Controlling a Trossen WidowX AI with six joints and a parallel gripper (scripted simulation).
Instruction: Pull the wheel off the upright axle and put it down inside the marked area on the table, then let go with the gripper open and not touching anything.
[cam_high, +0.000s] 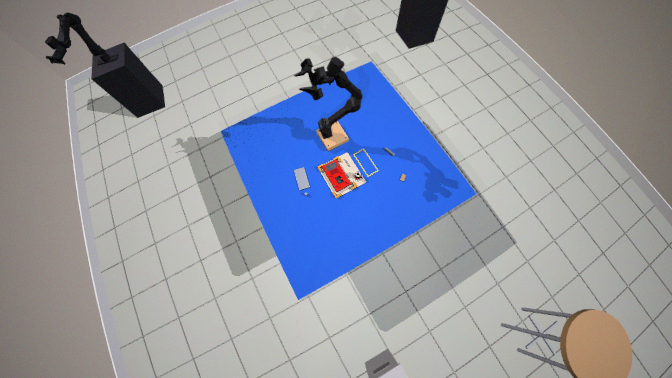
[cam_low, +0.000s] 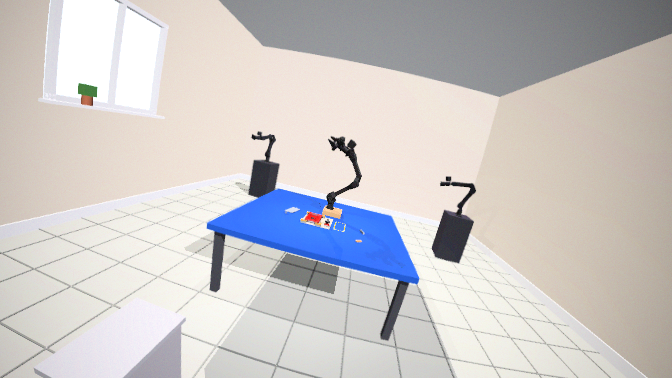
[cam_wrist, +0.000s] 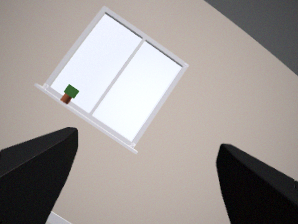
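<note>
A small dark, round shape with some red, apparently the wheel (cam_high: 357, 175) (cam_low: 327, 221), is at the right part of the white board (cam_high: 358, 166); the axle cannot be made out. The marked area, a yellow rectangular outline (cam_high: 369, 176) (cam_low: 340, 231), is on the blue table just right of the board. My gripper (cam_high: 298, 82) (cam_low: 330, 143) (cam_wrist: 148, 145) is open and empty, high above the table's back part and far from the wheel. Its two fingers stand wide apart in the wrist view, with only wall and window beyond.
A red panel (cam_high: 342, 183) (cam_low: 313, 218) is on the board's left part. A grey plate (cam_high: 301, 178) (cam_low: 292, 210) lies left of it. A grey rod (cam_high: 389, 151) (cam_low: 362, 232) and a small tan block (cam_high: 403, 177) (cam_low: 358, 241) lie right of the outline.
</note>
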